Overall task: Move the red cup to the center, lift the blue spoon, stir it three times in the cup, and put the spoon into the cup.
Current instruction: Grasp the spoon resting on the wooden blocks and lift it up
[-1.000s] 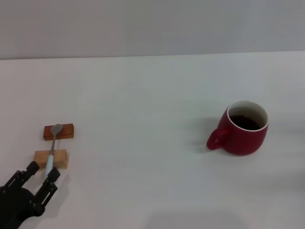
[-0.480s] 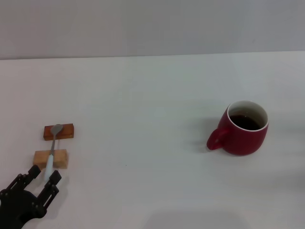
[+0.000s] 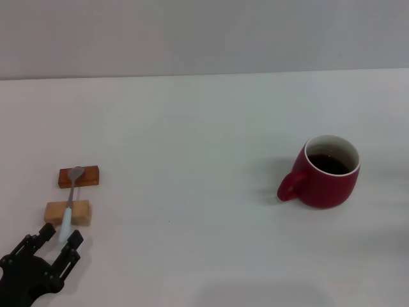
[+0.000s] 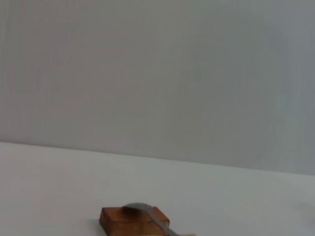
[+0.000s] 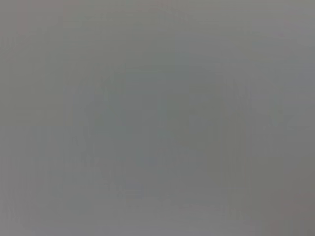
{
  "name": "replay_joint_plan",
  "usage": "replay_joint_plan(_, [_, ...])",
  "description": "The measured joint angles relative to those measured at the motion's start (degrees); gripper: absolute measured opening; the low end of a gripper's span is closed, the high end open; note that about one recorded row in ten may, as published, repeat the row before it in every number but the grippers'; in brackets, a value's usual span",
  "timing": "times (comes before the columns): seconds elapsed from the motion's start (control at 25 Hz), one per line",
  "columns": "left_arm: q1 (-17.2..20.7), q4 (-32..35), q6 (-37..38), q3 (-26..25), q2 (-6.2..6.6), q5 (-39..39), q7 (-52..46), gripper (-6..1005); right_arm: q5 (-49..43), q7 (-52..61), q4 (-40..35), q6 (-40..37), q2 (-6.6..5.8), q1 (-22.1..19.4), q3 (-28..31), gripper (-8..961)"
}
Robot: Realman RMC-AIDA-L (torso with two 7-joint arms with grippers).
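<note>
The red cup (image 3: 327, 171) stands on the right half of the white table, handle toward the left, dark liquid inside. Far left, the blue spoon (image 3: 69, 201) lies across two small wooden blocks, its grey bowl (image 4: 140, 209) on the darker far block (image 3: 79, 176) and its pale handle over the lighter near block (image 3: 68, 213). My left gripper (image 3: 59, 238) is open at the bottom-left corner, its fingertips on either side of the handle's near end, touching nothing. The right gripper is out of view; its wrist view is plain grey.
The white table (image 3: 192, 160) runs back to a grey wall. Between the blocks and the cup is bare tabletop.
My left gripper has come down a little at the spoon's handle. Spoon, blocks and cup have not moved.
</note>
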Motion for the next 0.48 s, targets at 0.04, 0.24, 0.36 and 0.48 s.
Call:
replay_joint_plan(0.04, [-0.1, 0.0, -0.2, 0.0, 0.00, 0.0, 0.0, 583, 0.0, 0.0, 0.0, 0.0, 0.00, 0.0, 0.0, 0])
replay_joint_plan(0.24, [-0.4, -0.2, -0.8, 0.0, -0.05, 0.0, 0.0, 582, 0.0, 0.2, 0.0, 0.0, 0.03, -0.1, 0.0, 0])
replay_joint_plan(0.36, [-0.5, -0.2, -0.9, -0.2, -0.06, 0.0, 0.0, 581, -0.1, 0.3, 0.0, 0.0, 0.08, -0.3, 0.0, -1])
replay_joint_plan(0.48, [-0.5, -0.4, -1.0, -1.2, -0.09, 0.0, 0.0, 580, -0.1, 0.3, 0.0, 0.0, 0.09, -0.5, 0.0, -1])
